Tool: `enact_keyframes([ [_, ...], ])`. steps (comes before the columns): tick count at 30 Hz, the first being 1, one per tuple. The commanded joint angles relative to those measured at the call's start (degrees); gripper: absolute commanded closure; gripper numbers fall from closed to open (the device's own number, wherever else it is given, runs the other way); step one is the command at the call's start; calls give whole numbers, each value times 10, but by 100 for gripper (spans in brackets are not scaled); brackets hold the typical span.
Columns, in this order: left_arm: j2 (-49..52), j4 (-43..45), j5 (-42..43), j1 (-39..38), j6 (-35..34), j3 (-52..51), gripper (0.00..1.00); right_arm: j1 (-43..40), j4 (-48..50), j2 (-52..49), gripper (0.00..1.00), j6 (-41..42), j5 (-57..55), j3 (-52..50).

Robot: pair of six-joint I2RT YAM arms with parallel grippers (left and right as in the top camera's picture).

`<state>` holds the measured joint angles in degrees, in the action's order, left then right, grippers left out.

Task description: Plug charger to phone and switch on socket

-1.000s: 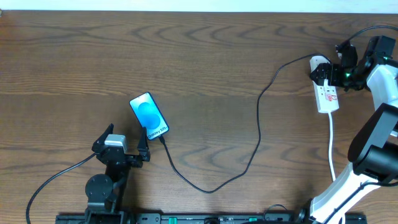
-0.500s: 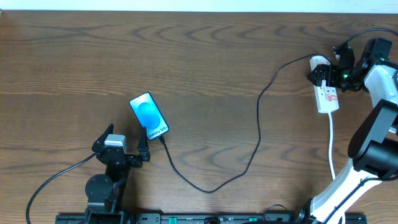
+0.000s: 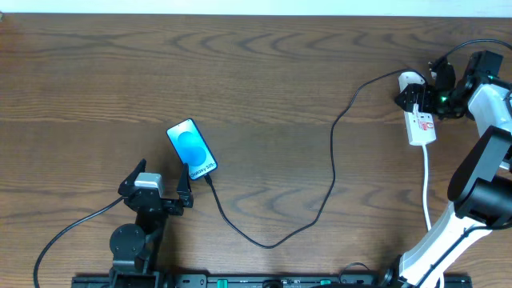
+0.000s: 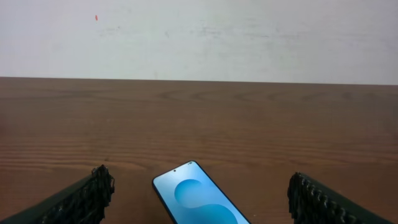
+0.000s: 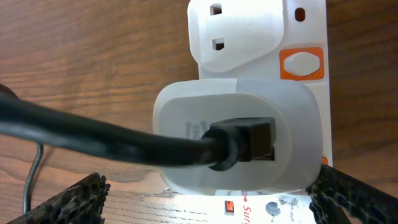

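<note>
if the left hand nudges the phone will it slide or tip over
The phone lies flat on the smooth wooden table, so it would probably slide rather than tip. The black charger cable seems to reach its lower end; its loose curves suggest it is floppy and would trail along with little drag.

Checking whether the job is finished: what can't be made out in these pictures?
Phone port end: cut off by the left wrist view's bottom edge.
Charger tip's seating: too small overhead.
Socket switch beside the adapter: mostly hidden behind it, right wrist view.
</note>
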<state>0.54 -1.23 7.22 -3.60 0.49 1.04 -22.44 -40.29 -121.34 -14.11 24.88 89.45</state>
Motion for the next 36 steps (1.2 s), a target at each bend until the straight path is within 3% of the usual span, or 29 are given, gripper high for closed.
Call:
enact_keyframes([
  [1, -3, -22, 13, -1, 10, -8, 8, 0, -7, -9, 1, 8, 25, -3],
  [36, -3, -22, 13, -1, 10, -8, 8, 5, 0, -9, 1, 19, 43, -3],
])
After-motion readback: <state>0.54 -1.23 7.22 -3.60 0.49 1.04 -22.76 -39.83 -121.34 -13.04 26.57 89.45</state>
